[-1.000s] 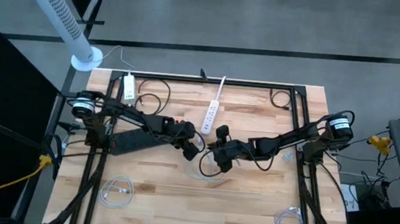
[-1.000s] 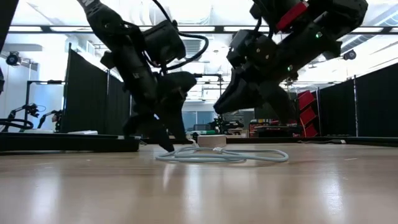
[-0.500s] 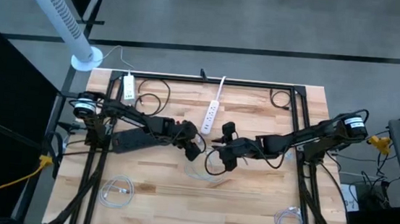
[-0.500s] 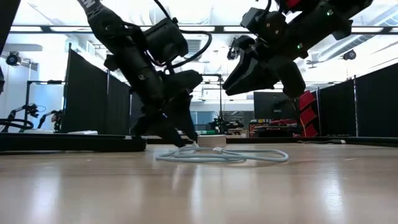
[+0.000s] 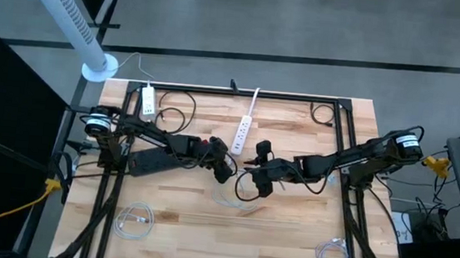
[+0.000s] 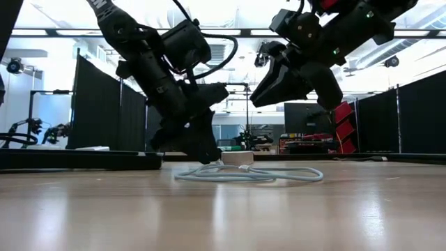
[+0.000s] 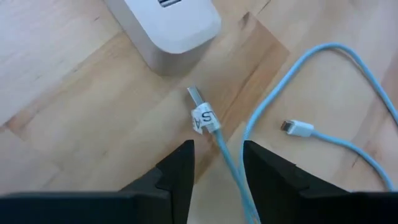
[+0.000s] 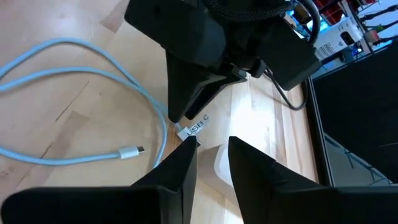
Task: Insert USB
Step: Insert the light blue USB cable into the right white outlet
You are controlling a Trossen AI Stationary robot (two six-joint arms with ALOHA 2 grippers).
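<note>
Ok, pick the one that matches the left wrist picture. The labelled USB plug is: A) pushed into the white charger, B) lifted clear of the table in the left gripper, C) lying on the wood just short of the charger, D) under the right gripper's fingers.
C: the labelled USB plug lies on the wood short of the white charger, ahead of the open left gripper.

Pale wood-grain table (image 7: 74,124), smooth white plastic charger (image 7: 166,25), glossy light-blue cable (image 7: 323,62) with paper label (image 7: 204,118).
</note>
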